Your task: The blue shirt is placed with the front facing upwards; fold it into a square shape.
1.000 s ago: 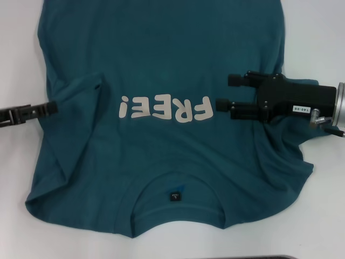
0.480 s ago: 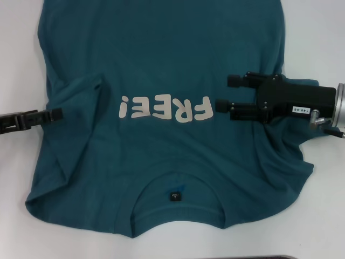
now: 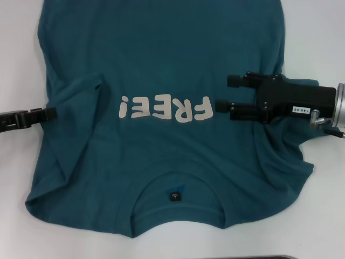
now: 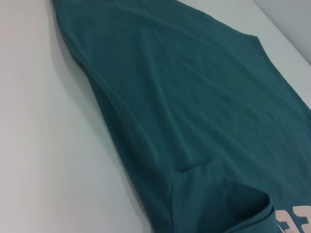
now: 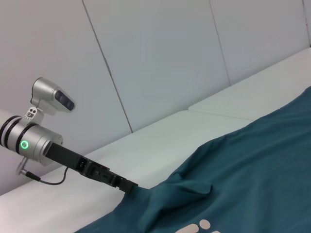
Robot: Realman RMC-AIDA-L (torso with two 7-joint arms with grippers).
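While flat: the blue shirt (image 3: pixel 161 75) covers the table (image 3: pixel 16 65) middle, print up, collar at its near edge;
Left gripper (image 3: pixel 51 113): at shirt's left side edge; fingers still open, closing;
Right gripper (image 3: pixel 225 91): fingers spread, beside the lettering (image 3: pixel 164 108);
Risk: a shallow pinch probably slips, dragging wrinkles.

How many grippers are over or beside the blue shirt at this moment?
2. The left gripper is at the blue shirt's left edge, beside the folded-in sleeve. The right gripper is open above the shirt's right side, next to the white lettering.
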